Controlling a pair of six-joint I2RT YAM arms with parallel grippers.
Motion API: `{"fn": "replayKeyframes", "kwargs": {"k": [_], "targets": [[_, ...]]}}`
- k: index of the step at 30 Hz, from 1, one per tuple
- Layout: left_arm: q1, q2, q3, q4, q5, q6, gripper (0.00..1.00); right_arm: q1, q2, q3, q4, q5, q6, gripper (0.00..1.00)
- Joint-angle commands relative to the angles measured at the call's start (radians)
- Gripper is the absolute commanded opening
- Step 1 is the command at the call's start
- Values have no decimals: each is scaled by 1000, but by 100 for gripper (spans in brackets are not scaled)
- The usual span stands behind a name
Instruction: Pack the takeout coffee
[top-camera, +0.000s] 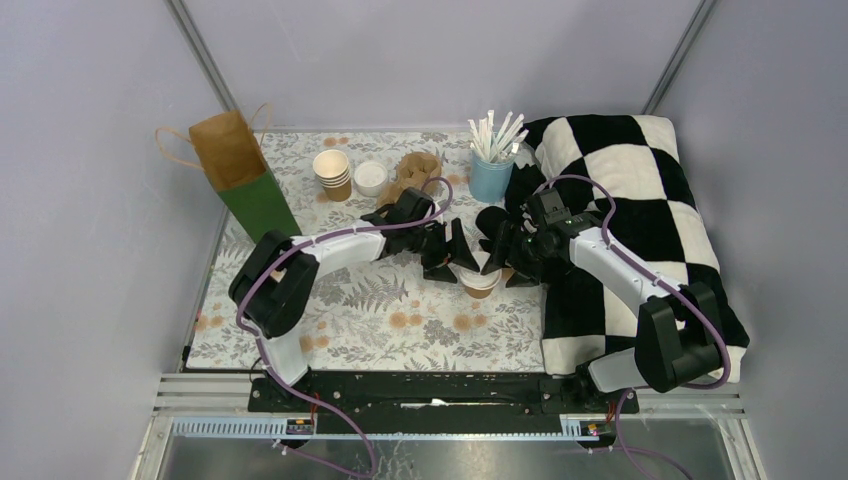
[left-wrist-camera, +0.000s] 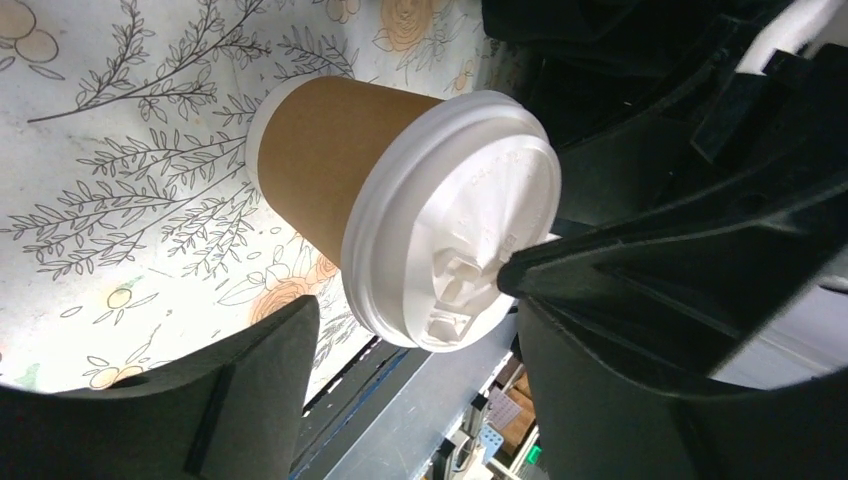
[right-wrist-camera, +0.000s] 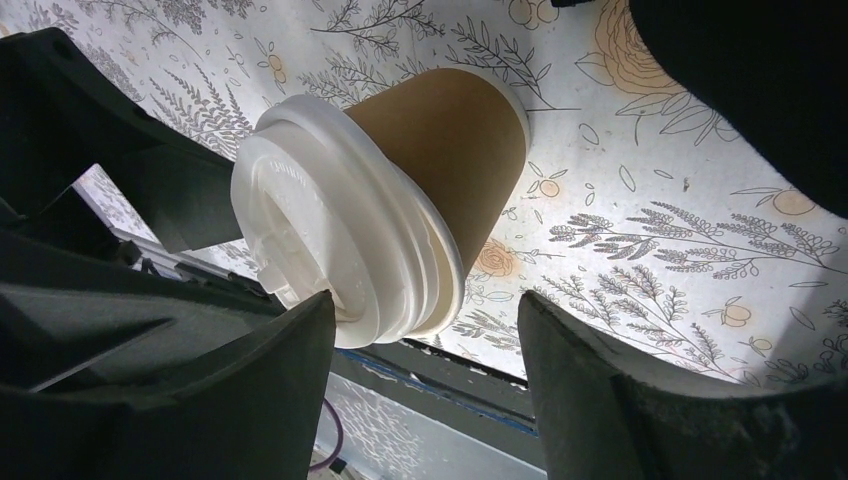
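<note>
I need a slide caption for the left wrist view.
Tan paper cup with round white plastic lid, upright on floral tablecloth, framed by the open left pincer.

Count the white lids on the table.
2. One lid caps the cup at the centre; a loose lid lies beside the stacked cups at the back. More may hide beneath it.

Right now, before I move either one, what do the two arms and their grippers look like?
Both arms alike: the left arm and right arm have white link shells with bulky black joint housings. A purple cable loops along each. The left gripper and right gripper are matte black, with broad wedge-shaped fingers. No markings show.
</note>
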Motion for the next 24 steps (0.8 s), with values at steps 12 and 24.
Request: {"fn": "replayKeyframes", "kwargs": {"k": [12,24], "targets": [[84,25,94,116,103,14,78,-9,-7,45,16,-40,-50,69],[56,56,137,95,91,14,59,-9,-11,44,43,-68,-32,69]]}}
